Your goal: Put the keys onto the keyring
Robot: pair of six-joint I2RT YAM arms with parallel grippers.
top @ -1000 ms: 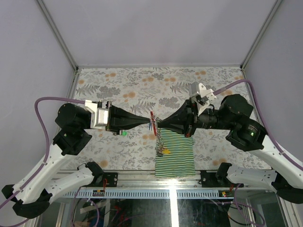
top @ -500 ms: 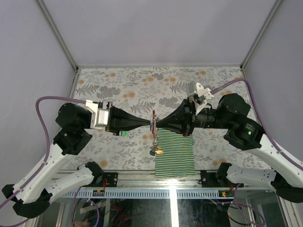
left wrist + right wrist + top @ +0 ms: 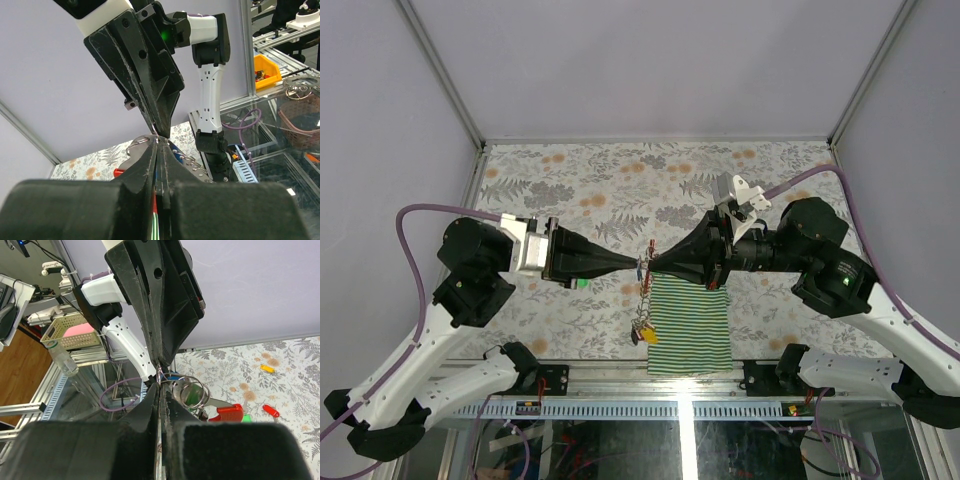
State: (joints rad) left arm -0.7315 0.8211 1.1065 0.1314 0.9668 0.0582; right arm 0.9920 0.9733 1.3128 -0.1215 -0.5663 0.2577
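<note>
My left claw [image 3: 637,264] and my right claw [image 3: 653,266] were both pressed shut, their black tapered fingers meeting tip to tip above the flower-printed counter [image 3: 570,170]. The keyring [image 3: 644,295] was caught right at that meeting point; which claw pinched it I could not tell. Its thin grey chain dangled toward 6 o'clock, ending in a small bunch of keys [image 3: 642,334] with a yellow plastic tag. Round wire loops [image 3: 190,390] and a curved red clip [image 3: 230,413] sat at 4 o'clock of my right fingertips. A yellow tag [image 3: 267,368] and a red tag [image 3: 270,411] lay loose on the counter farther out. The green-and-white striped cloth [image 3: 695,325] lay flat at 5 o'clock of the meeting point.
</note>
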